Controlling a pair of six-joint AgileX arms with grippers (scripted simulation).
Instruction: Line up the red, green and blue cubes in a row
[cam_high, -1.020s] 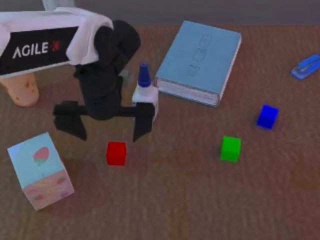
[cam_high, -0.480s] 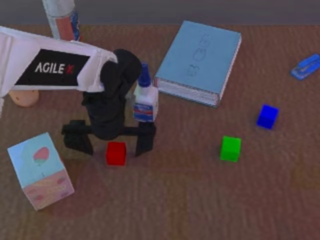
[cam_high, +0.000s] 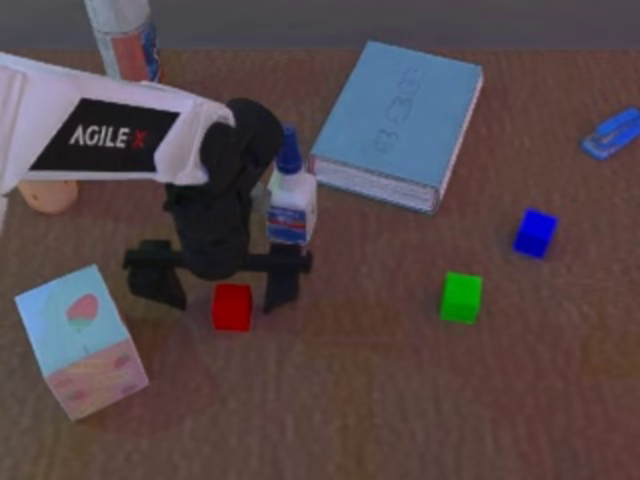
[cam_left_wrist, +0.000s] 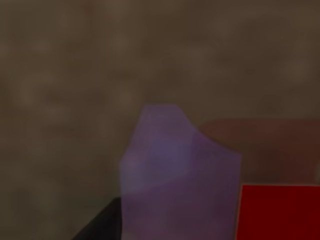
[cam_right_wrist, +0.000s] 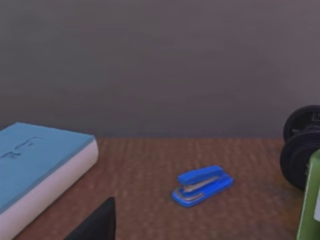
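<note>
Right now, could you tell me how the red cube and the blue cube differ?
The red cube sits toward the table's left, between the open fingers of the left gripper; the blue cube sits far right with no gripper near it. The blue one is turned slightly; the red one lies squarer. Both look the same size.
</note>
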